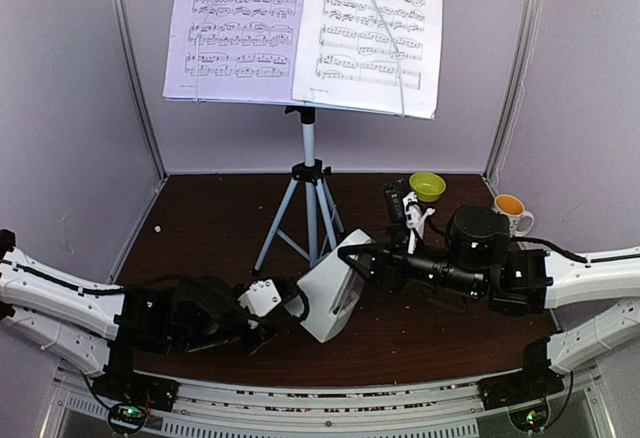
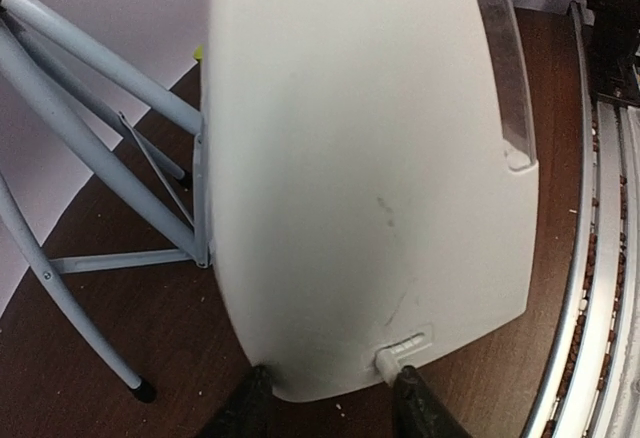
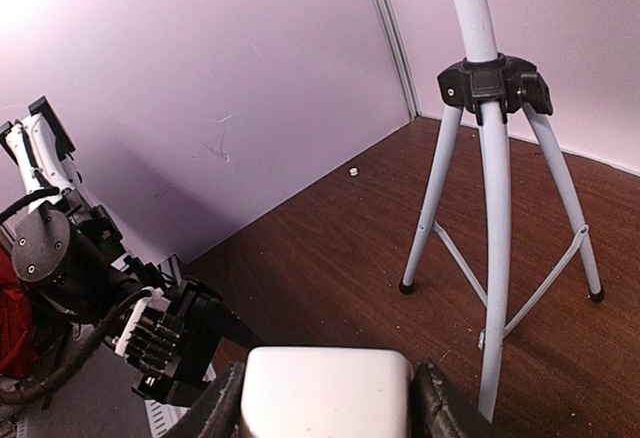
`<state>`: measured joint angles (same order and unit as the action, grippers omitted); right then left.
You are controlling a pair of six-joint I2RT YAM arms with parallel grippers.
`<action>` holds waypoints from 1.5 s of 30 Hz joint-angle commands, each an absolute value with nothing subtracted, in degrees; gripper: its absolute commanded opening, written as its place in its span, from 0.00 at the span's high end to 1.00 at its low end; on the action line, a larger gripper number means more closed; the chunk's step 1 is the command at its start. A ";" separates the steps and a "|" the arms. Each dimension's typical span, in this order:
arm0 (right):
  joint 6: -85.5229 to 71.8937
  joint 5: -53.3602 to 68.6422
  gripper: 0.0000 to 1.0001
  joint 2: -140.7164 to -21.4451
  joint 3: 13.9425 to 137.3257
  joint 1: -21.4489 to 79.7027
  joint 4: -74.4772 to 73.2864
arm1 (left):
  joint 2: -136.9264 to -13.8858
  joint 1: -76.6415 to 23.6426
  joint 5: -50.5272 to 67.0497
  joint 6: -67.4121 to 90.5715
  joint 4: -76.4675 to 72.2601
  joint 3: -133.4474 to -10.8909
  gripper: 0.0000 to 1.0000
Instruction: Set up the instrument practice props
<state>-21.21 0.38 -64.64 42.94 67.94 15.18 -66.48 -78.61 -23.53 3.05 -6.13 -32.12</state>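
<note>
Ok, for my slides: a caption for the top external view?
Right gripper holds the metronome, left gripper open at its small knob, beside the music stand bearing sheet-music pages.

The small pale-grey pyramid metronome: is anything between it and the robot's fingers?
Nothing visible does. The left fingers and right fingers flank the pale-grey pyramid metronome, one pair at each end; the silver tripod stands beside it, not between.
</note>
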 commanded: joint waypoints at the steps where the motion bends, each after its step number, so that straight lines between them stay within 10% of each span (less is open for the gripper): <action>1: -23.60 6.24 1.00 -64.52 46.69 69.10 25.38 | -67.02 -77.89 -20.83 3.15 -10.13 -32.82 0.60; 6: -23.88 5.20 1.00 -65.02 46.98 69.33 25.56 | -67.17 -77.53 -20.15 3.47 -10.43 -32.71 0.62; 13: -26.48 -10.78 1.00 -64.38 48.02 69.38 19.37 | -62.35 -77.76 -23.16 7.15 -11.96 -28.30 0.22; 19: -33.11 -18.44 1.00 -65.74 48.45 69.82 18.08 | -63.97 -80.06 -24.99 5.82 -16.60 -28.39 0.09; 45: -40.32 -29.33 1.00 -65.99 48.79 74.08 17.56 | -74.03 -80.86 -22.54 5.49 -22.87 -31.99 0.12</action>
<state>-37.32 -25.06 -67.31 45.06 73.56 11.90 -73.82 -80.68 -23.03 5.58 -19.88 -30.68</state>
